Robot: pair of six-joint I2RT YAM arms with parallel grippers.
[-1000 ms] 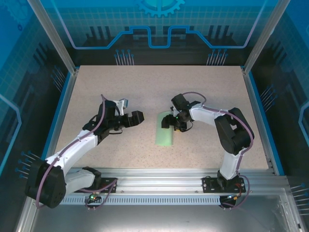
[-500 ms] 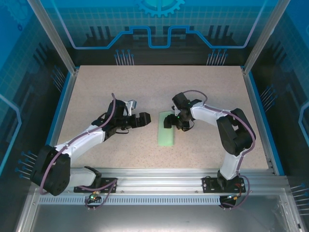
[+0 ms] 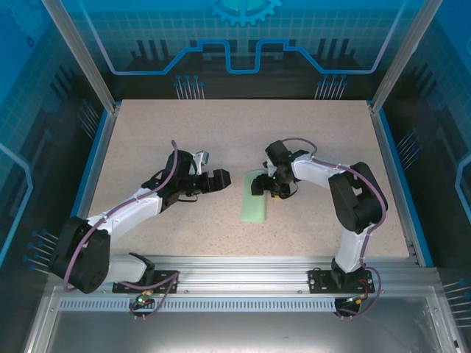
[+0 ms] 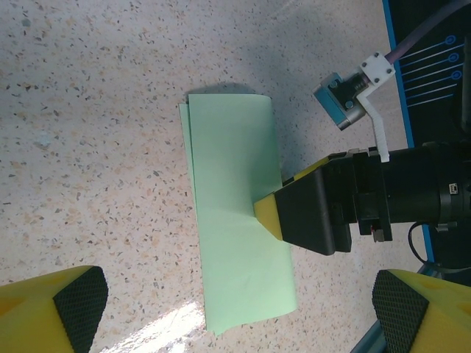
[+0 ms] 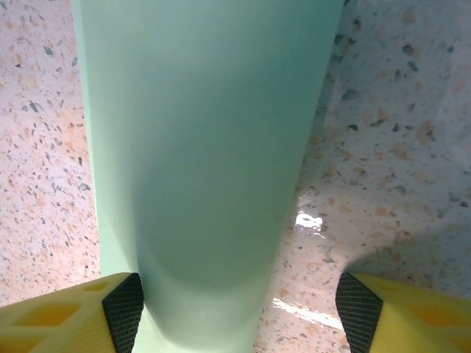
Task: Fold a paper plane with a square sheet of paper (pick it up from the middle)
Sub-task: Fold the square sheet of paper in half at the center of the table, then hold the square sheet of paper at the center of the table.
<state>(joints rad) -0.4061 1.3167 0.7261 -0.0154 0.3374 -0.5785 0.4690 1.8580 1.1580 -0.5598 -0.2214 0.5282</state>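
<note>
Right end effector (image 3: 259,185), jaws apart, at paper (image 3: 252,208) edge; bare table (image 3: 184,132) around.

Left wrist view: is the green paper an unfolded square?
No; the paper is folded into a narrow rectangle, two layer edges offset along one side.

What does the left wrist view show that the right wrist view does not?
Left wrist view: the folded square sheet of paper from end to end, both short ends included, with the right end effector over one long edge. Right wrist view: a close look along the sheet, which runs between that end effector's open jaws. Both: the pale green sheet lying on the speckled table.
</note>
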